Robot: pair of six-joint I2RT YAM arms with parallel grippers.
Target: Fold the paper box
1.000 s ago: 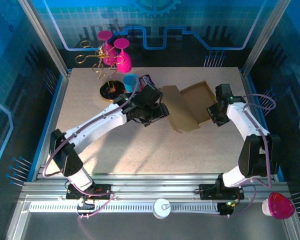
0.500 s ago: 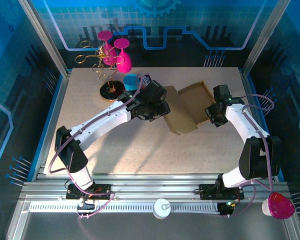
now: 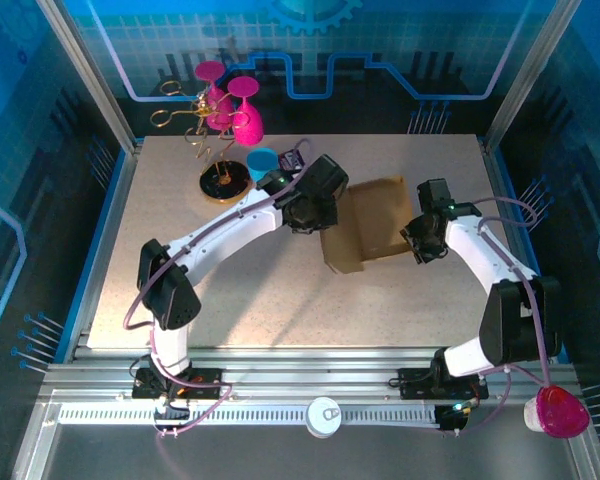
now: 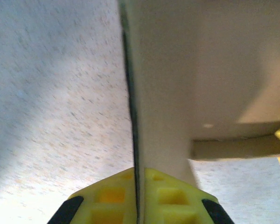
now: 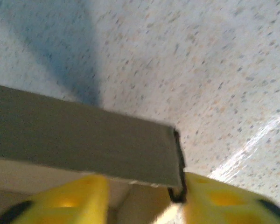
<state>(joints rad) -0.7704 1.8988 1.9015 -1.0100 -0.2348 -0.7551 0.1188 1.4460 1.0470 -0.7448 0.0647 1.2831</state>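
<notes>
The paper box [image 3: 365, 222] is plain brown cardboard lying at the middle right of the table. My left gripper [image 3: 321, 212] is at its left edge. In the left wrist view that gripper [image 4: 139, 198] is shut on a thin upright wall of the box [image 4: 191, 70], yellow fingers [image 4: 107, 196] pressed to both sides. My right gripper [image 3: 420, 243] is at the box's right edge. In the right wrist view it [image 5: 144, 200] stands open, its yellow fingertips [image 5: 224, 198] apart, with a dark cardboard panel [image 5: 84, 135] reaching in between them.
A gold wire stand with pink cups [image 3: 223, 110] stands at the back left, on a round base. A blue cup [image 3: 262, 160] and a purple packet [image 3: 295, 158] sit just behind the left wrist. Off the table, a pink cup [image 3: 558, 410] lies at the front right.
My left gripper moved slightly back and shut on the box's left wall. The box has drawn together into a more compact shape. My right gripper has opened.
</notes>
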